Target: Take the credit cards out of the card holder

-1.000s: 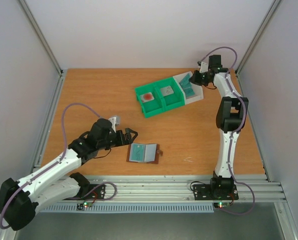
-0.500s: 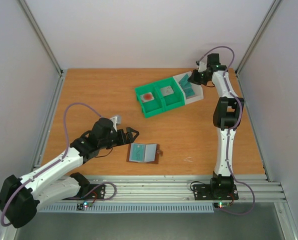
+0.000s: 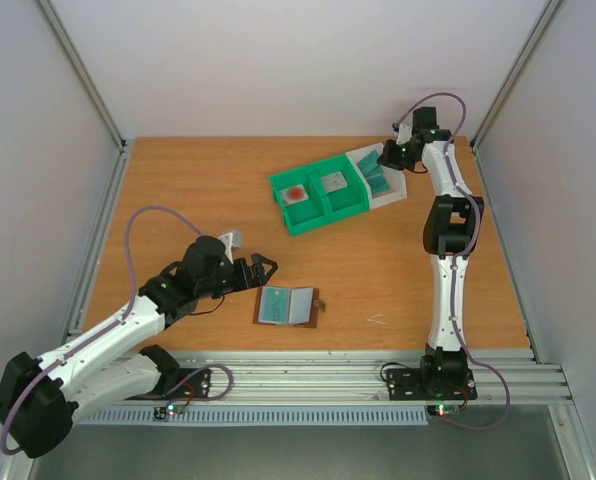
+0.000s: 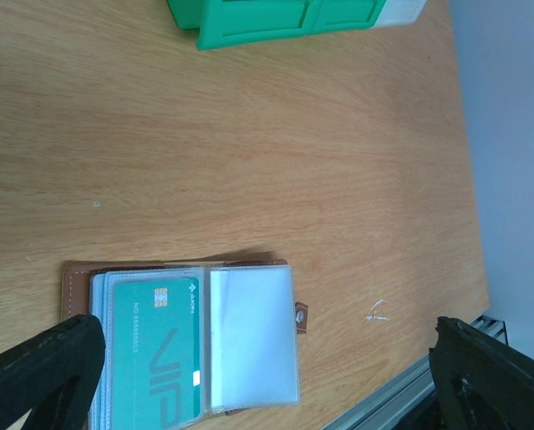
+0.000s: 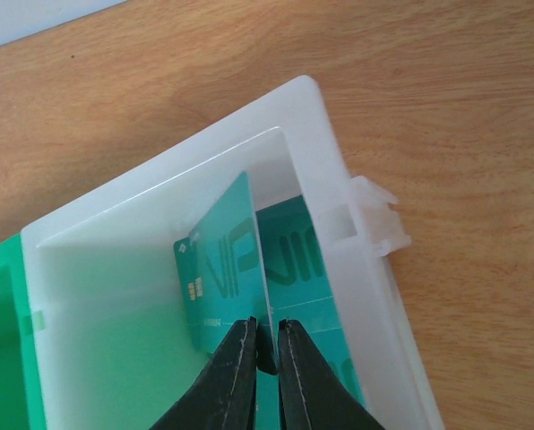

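1. Counter (image 3: 178, 190): wooden top that carries every item below.
2. Green bin (image 3: 328, 216): two compartments, at the far middle. There is one red-spotted tile (image 3: 296, 192) in the left compartment as seen from above and one grey tile (image 3: 332, 182) in the right. No cards are in it.
3. White bin (image 5: 314, 125): touches the green bin's right end. It holds at least two teal cards (image 5: 298, 260) lying flat on the floor and another, standing card (image 5: 222, 260) tilted on edge over them. My right gripper (image 5: 267, 354) has its fingers close on either side of the standing card's lower edge. I cannot tell whether they pinch it.
4. Card holder (image 4: 249, 340): brown leather, lying open and flat near the front edge, well apart from both bins. The left pocket shows a teal VIP card (image 4: 150, 349) on top of layered edges, cards or sleeves I cannot tell. The right clear pocket looks empty. It is probably light and floppy, so it may slide or lift as a card is drawn. My left gripper (image 3: 266, 272) hovers just left of it, jaws spread wide, holding nothing.
5. Credit cards: thin, stiff, smooth plastic, likely slippery and almost weightless. Each is best taken at an exposed edge, pinched across both faces.
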`<state>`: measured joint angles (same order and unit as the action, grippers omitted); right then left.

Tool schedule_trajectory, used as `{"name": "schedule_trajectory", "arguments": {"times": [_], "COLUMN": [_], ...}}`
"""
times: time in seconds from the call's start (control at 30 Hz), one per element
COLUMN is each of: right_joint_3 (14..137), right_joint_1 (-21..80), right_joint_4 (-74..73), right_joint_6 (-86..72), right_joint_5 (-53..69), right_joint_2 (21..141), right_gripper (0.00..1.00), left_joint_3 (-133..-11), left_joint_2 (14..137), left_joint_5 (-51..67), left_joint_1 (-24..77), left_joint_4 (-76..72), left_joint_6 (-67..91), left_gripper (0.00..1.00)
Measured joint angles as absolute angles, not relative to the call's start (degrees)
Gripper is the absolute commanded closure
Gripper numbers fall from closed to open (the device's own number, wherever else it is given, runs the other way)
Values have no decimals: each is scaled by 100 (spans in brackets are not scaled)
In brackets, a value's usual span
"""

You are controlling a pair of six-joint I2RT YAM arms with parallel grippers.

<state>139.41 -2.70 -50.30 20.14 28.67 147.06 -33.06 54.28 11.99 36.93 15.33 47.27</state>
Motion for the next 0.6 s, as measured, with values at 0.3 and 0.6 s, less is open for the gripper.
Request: {"name": "schedule_trajectory", "arguments": {"times": [0.3, 0.6], "right_joint_3": [14162, 14247], "right_joint_1": [-270, -268], "right_joint_4": [-5199, -5358], "right_joint_6": [1999, 1953], "right_joint_5": [2655, 2534], "right_joint_2": [14835, 14835], "right_gripper": [90, 83], "left_joint_3": [-3583, -3765], "left_joint_2": [5505, 5728], "left_joint_5": [1059, 1004], "left_joint_1": [3693, 3693], "left_joint_4": [1944, 2176], "left_joint_6": [4563, 4318], "left_gripper": [1, 1]}}
